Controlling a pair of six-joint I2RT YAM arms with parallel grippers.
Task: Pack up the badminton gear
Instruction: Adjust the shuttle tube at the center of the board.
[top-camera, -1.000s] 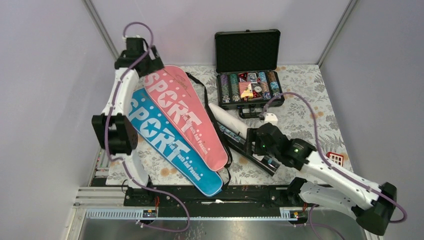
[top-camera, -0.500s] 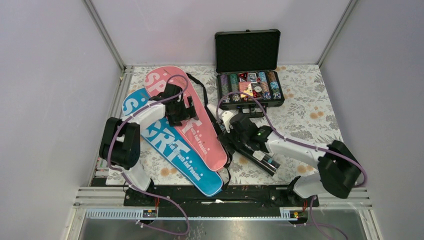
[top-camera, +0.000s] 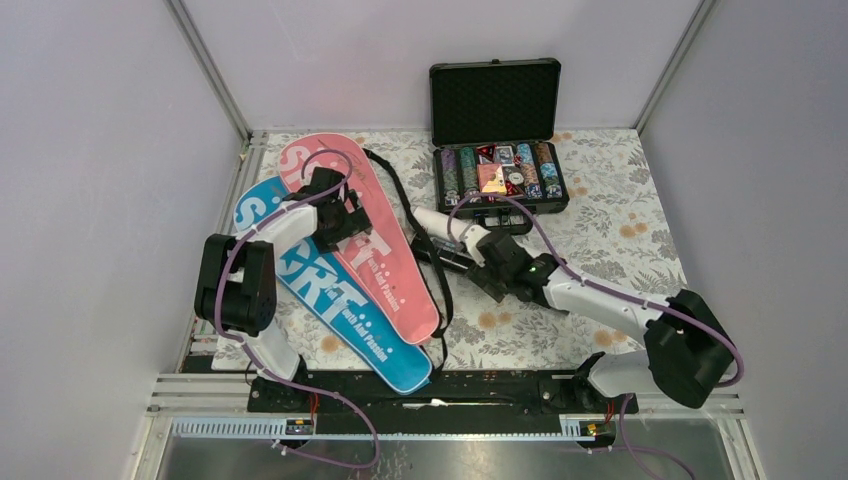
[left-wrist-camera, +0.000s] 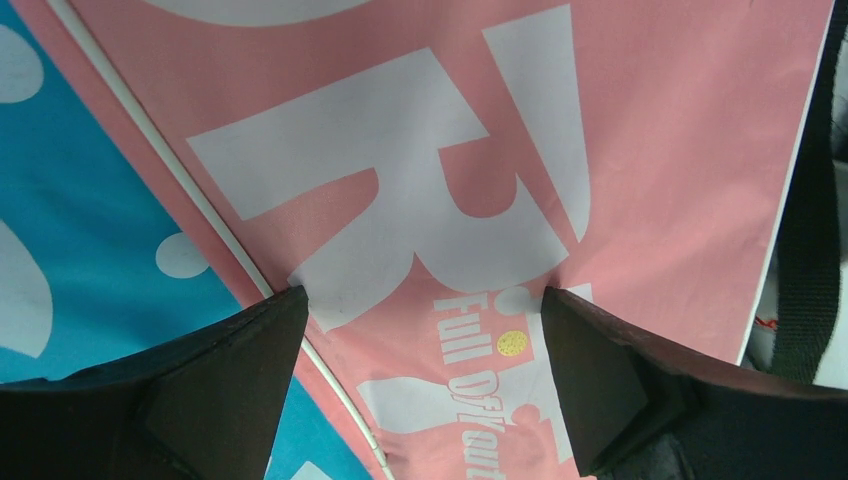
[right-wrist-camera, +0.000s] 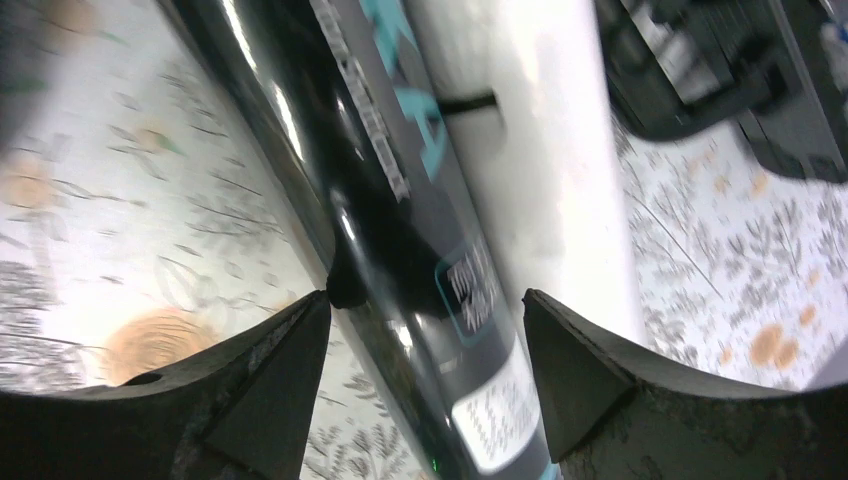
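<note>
Left tool (top-camera: 348, 214): was held over the pink "SPORT" cover (top-camera: 372, 240), with its fingers (left-wrist-camera: 230, 380) spread as wide as they go; nothing was gripped between them.
Right tool (top-camera: 478, 258): was set across the dark tube (right-wrist-camera: 400, 250) with its jaws well apart. Both fingertips (right-wrist-camera: 290, 370) were seen pressed against the tube's sides, so the tube was taken as clasped.
Pink "SPORT" cover: was laid flat on the worktop (top-camera: 620, 220) at about 9 o'clock of centre, running from 11 o'clock down towards 6 o'clock. Its 9 o'clock edge was overlapped onto the blue cover.
Blue "SPORT" cover (top-camera: 330, 300): was laid alongside the pink one, on its 9 o'clock side, and the same slant was kept.
Black strap (top-camera: 400, 200): was looped along the 3 o'clock edge of the pink cover.
White tube (top-camera: 437, 222): was laid just beside the dark tube, on its 12 o'clock side, near the worktop's centre.
Poker chip case (top-camera: 495, 100): was stood open at 12 o'clock, with its lid raised, just beyond the tubes.
</note>
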